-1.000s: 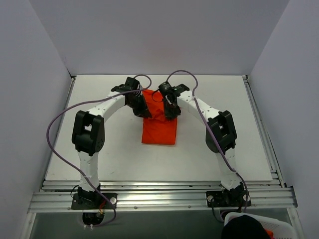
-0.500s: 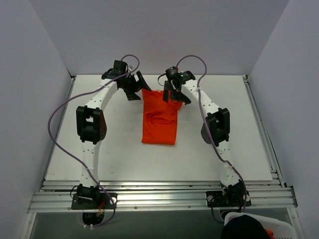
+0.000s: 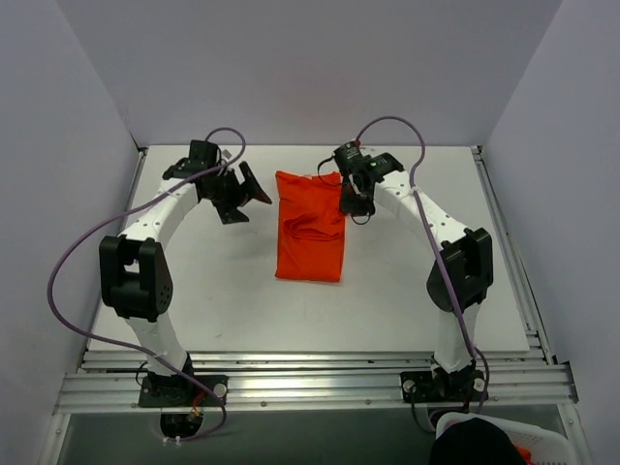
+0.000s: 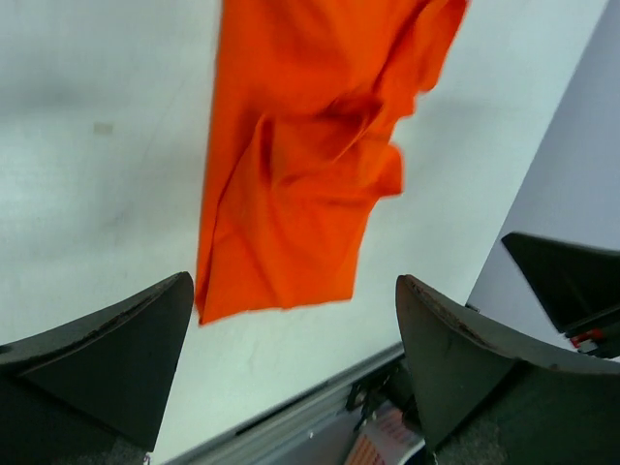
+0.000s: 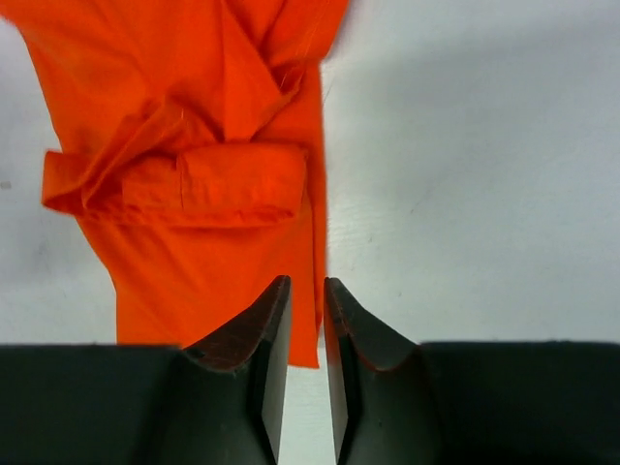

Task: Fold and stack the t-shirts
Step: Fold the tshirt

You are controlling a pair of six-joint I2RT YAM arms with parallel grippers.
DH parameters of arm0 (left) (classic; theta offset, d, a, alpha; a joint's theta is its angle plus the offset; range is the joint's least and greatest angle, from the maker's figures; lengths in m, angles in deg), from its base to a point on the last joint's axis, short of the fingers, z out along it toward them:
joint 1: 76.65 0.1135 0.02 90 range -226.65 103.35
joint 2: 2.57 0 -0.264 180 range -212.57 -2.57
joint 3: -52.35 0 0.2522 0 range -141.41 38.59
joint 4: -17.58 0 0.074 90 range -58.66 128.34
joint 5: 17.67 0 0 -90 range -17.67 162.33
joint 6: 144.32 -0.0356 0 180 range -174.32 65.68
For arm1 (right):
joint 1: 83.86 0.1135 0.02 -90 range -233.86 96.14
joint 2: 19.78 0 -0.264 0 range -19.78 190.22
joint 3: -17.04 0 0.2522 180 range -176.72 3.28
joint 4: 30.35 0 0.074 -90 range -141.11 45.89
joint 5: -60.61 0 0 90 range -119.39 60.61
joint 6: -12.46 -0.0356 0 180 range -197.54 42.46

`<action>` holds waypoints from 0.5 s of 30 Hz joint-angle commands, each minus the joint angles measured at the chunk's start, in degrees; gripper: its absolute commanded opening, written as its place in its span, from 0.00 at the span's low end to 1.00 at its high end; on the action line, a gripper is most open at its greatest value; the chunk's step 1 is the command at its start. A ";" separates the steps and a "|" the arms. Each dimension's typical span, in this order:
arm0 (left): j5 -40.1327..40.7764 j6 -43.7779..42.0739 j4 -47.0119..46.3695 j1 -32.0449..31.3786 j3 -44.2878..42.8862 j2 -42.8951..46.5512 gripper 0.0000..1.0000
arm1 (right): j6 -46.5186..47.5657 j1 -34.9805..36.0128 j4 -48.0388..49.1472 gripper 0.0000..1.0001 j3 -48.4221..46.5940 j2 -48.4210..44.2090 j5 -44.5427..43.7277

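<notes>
The orange-red t-shirt [image 3: 310,232] lies folded into a narrow, wrinkled rectangle in the middle of the white table [image 3: 194,310]. My left gripper [image 3: 247,201] hovers to the left of the shirt's far left corner, jaws wide open and empty. In the left wrist view the t-shirt [image 4: 300,165] lies beyond the left gripper [image 4: 293,291]. My right gripper [image 3: 354,203] hangs over the shirt's far right edge. In the right wrist view the right gripper [image 5: 307,283] is almost closed, with only a thin slit and nothing in it. Beyond it the t-shirt [image 5: 194,174] shows a folded sleeve.
A metal rail [image 3: 310,378] runs along the near table edge, with both arm bases on it. A white basket [image 3: 494,441] holding something dark sits at the bottom right. Grey walls close in the left, right and far sides. Purple cables loop off both arms.
Both grippers let go of the shirt and drew outward. The left swung left and stands open. The right opened, then closed nearly all the way. The shirt still covers about the same stretch of table.
</notes>
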 commanded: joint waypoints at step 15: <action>0.84 3.78 -11.83 -6.54 34.53 16.01 0.95 | -13.18 10.51 7.25 0.79 33.39 -14.80 3.72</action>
